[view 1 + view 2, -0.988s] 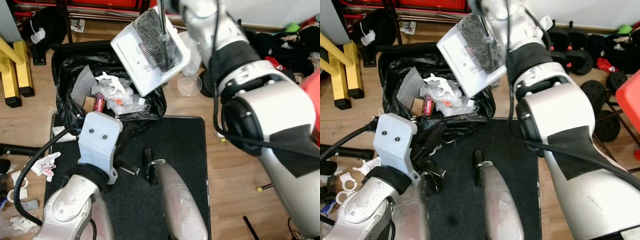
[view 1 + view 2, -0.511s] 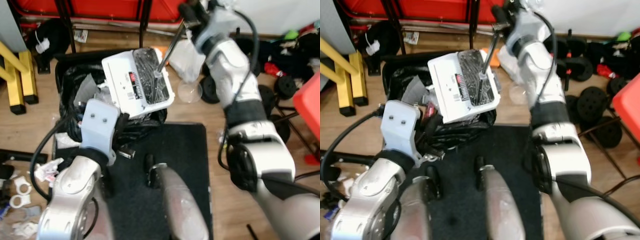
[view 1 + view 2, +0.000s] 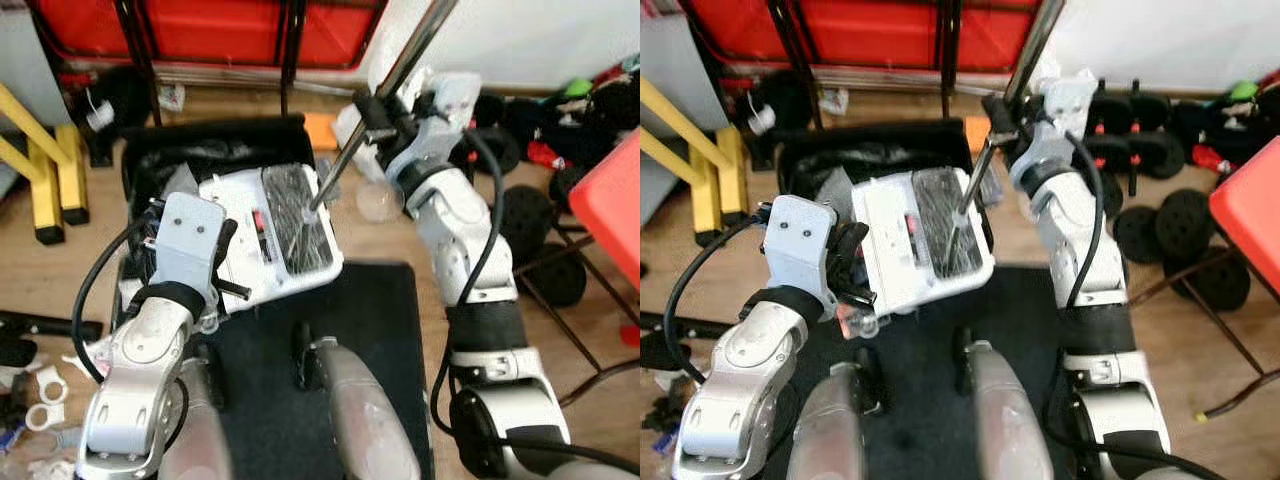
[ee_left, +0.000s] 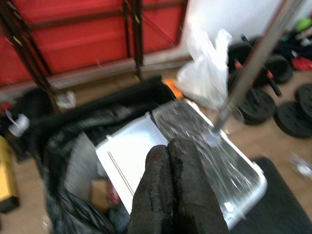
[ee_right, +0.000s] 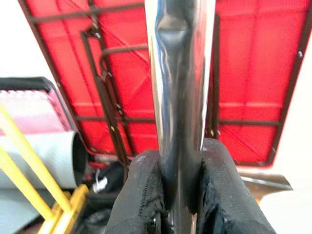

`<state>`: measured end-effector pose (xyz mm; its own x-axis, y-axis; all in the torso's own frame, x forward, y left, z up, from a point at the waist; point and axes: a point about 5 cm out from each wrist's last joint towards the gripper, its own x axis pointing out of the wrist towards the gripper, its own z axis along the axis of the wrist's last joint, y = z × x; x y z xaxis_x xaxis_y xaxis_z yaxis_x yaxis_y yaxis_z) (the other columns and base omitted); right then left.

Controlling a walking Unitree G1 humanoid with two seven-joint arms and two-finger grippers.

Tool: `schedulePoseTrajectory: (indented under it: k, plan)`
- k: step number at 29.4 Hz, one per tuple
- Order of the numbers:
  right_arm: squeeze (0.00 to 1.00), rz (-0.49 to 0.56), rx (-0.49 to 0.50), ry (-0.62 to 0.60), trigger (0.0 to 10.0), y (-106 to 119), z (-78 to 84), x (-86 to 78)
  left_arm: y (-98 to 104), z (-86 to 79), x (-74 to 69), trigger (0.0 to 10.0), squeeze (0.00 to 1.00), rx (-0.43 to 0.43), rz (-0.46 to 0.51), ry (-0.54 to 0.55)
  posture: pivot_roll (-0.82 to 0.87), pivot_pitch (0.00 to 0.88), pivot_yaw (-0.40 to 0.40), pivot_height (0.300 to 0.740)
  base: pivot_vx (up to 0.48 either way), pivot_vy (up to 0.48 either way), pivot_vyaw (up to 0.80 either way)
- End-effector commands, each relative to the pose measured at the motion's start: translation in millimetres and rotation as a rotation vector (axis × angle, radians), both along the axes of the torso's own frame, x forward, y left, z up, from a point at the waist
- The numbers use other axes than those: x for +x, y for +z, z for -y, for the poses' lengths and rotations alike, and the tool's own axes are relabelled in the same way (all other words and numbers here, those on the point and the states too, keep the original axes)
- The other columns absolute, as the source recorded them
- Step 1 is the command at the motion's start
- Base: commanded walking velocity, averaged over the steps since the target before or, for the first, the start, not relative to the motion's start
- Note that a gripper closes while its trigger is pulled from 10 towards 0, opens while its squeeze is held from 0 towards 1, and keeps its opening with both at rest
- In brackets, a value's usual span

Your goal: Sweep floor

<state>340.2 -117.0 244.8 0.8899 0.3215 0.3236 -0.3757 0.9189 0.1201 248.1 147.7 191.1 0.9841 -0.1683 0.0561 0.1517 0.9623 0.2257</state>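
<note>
A white dustpan (image 3: 240, 250) with a dark shiny panel on top hangs tilted over the front edge of a black bin (image 3: 215, 150) lined with a black bag. Its long metal handle (image 3: 400, 65) slants up to the right. My right gripper (image 3: 367, 108) is shut on that handle low down; in the right wrist view both fingers (image 5: 141, 195) press against the shiny tube (image 5: 180, 73). My left gripper (image 4: 168, 180) is shut with nothing in it, close beside the pan's near left side (image 4: 126, 156).
A black mat (image 3: 375, 300) lies in front of the bin. Yellow stand legs (image 3: 40, 170) are at the left, a red rack (image 3: 230, 30) behind. A white plastic bag (image 3: 355, 130), a clear cup (image 3: 378, 205) and black weight plates (image 3: 530, 270) sit right. Litter (image 3: 40, 385) lies low left.
The dustpan has come down from high above the bin to its front edge and flattened out. My right arm has drawn back toward me with the handle. The camera view has shifted.
</note>
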Motion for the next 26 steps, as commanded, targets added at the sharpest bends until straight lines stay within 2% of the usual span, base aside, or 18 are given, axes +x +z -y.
schedulePoseTrajectory:
  k: [1, 2, 3, 6, 8, 11, 15, 17, 18, 20, 22, 24, 26]
  plan:
    - [0.0, 0.033, 0.017, 0.023, 10.0, 5, -1.8, -7.4, -9, -0.6, -0.3, 10.0, 0.0, -0.015, -0.029, -0.002, -0.13, 0.168, -0.154, 0.74, 0.0, 0.0, 0.0]
    - [0.0, 0.004, 0.005, 0.013, 10.0, -3, 2.9, -14.3, -12, -1.1, 2.8, 10.0, 0.0, -0.008, -0.031, -0.011, -0.14, 0.156, -0.147, 0.74, 0.48, 0.0, 0.0]
    - [0.0, 0.004, 0.005, 0.013, 10.0, -3, 2.9, -14.3, -12, -1.1, 2.8, 10.0, 0.0, -0.008, -0.031, -0.011, -0.14, 0.156, -0.147, 0.74, 0.48, 0.0, 0.0]
    - [0.0, -0.044, -0.019, -0.02, 10.0, -13, 14.3, -25.1, -17, -3.4, 12.3, 10.0, 0.0, -0.007, -0.035, -0.004, -0.16, 0.138, -0.132, 0.74, 0.0, 0.0, 0.0]
    - [0.0, -0.044, -0.019, -0.02, 10.0, -13, 14.3, -25.1, -17, -3.4, 12.3, 10.0, 0.0, -0.007, -0.035, -0.004, -0.16, 0.138, -0.132, 0.74, 0.0, 0.0, 0.0]
    - [0.0, -0.077, -0.043, -0.049, 10.0, -20, 22.2, -32.0, -20, -3.8, 20.9, 10.0, 0.0, -0.005, -0.024, -0.004, -0.17, 0.124, -0.127, 0.74, 0.0, 0.0, 0.0]
    - [0.0, -0.1, -0.07, -0.072, 10.0, -30, 28.6, -36.7, -24, 1.2, 22.6, 10.0, 0.0, 0.022, -0.025, -0.052, -0.18, 0.112, -0.125, 0.74, 0.12, 0.0, 0.0]
    - [0.0, -0.1, -0.07, -0.072, 10.0, -30, 28.6, -36.7, -24, 1.2, 22.6, 10.0, 0.0, 0.022, -0.025, -0.052, -0.18, 0.112, -0.125, 0.74, 0.48, 0.0, 0.0]
    - [0.0, -0.116, -0.081, -0.087, 10.0, -36, 32.3, -41.5, -29, 2.2, 21.1, 10.0, 0.0, 0.0, -0.035, -0.062, -0.18, 0.089, -0.119, 0.74, 0.0, 0.0, 0.0]
    - [0.0, -0.116, -0.081, -0.087, 10.0, -36, 32.3, -41.5, -29, 2.2, 21.1, 10.0, 0.0, 0.0, -0.035, -0.062, -0.18, 0.089, -0.119, 0.74, 0.0, 0.0, 0.0]
    - [0.0, -0.145, -0.096, -0.111, 10.0, -51, 37.9, -50.2, -37, 2.6, 22.4, 10.0, 0.0, -0.003, -0.06, -0.05, -0.17, 0.054, -0.107, 0.74, 0.0, 0.0, 0.0]
    - [0.0, -0.145, -0.096, -0.111, 10.0, -51, 37.9, -50.2, -37, 2.6, 22.4, 10.0, 0.0, -0.003, -0.06, -0.05, -0.17, 0.054, -0.107, 0.74, 0.0, 0.0, 0.0]
    - [0.0, -0.162, -0.106, -0.124, 10.0, -59, 40.6, -54.3, -38, 2.2, 28.2, 10.0, 0.0, -0.001, -0.056, -0.037, -0.17, 0.028, -0.103, 0.74, 0.0, 0.0, 0.0]
